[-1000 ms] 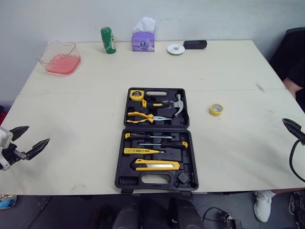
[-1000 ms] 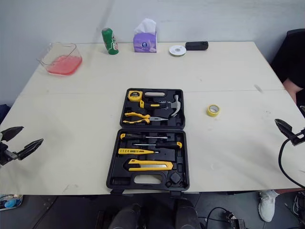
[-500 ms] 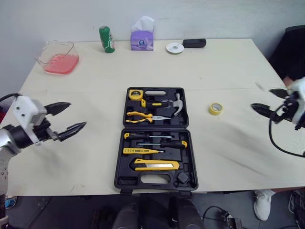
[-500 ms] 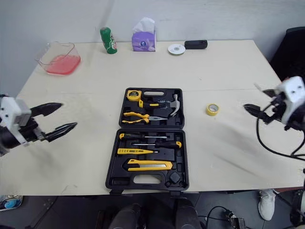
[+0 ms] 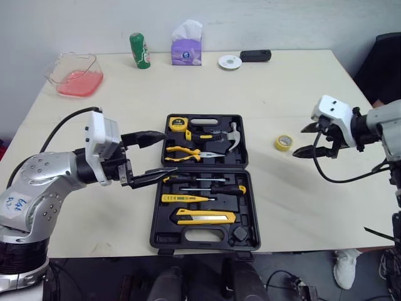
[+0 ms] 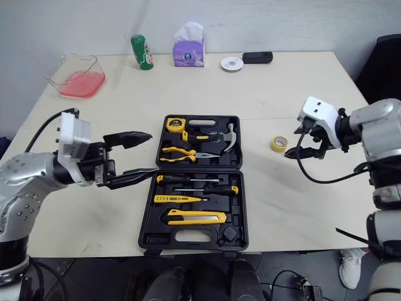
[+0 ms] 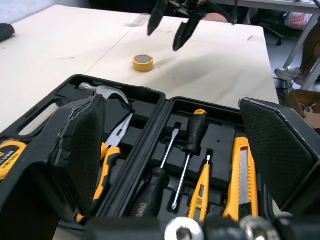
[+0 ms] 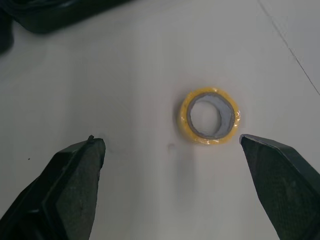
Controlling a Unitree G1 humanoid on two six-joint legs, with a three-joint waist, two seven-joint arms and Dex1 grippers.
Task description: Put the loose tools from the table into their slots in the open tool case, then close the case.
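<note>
Right gripper (image 5: 304,139) wide open, empty, hanging just beside the yellow tape roll (image 8: 210,116), no contact. Roll lies flat on the table (image 5: 282,94), between the tool case (image 5: 160,239) and the right edge. Left gripper (image 5: 170,152) also wide open, empty, at the case's left side by the hinge line. Case lies open at the middle of the near edge. Slotted inside: tape measure (image 5: 179,123), hammer (image 5: 233,138), pliers (image 5: 185,152), two screwdrivers (image 5: 207,180), tester pen (image 5: 185,199), utility knife (image 5: 207,217). Along the far edge: pink container (image 5: 74,75), green can (image 5: 141,51), tissue box (image 5: 187,49).
</note>
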